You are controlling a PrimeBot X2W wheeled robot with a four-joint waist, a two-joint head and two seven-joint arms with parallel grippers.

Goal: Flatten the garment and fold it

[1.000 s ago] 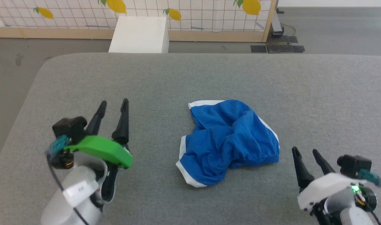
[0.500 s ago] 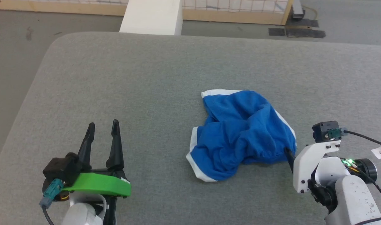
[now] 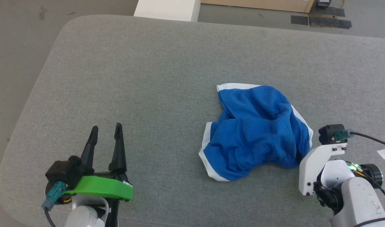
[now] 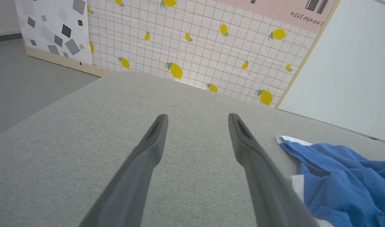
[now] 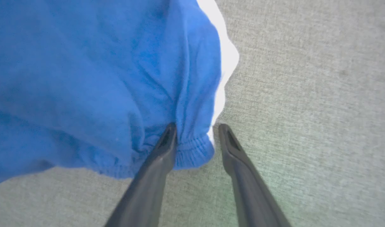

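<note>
The garment [image 3: 258, 129], bright blue shorts with white trim, lies crumpled on the grey table [image 3: 148, 78], right of the middle. In the right wrist view my right gripper [image 5: 198, 126] straddles the gathered waistband corner of the garment [image 5: 101, 78]. The left finger presses the cloth and a small gap remains at the right finger. In the head view that arm's white mount [image 3: 315, 164] sits at the garment's near right edge. My left gripper [image 3: 106, 126] stands open over bare table at the near left, well apart from the garment [image 4: 337, 183], its fingers [image 4: 198, 116] wide.
A white box [image 3: 167, 8] stands on the floor beyond the table's far edge. The table's left corner is rounded, with grey floor beside it. A lemon-patterned panel [image 4: 195, 47] and a white board [image 4: 353, 78] stand behind the table.
The head camera has tilted down. My right gripper has come in to the garment's near right corner and its jaws have narrowed around the waistband. The left arm drew back slightly.
</note>
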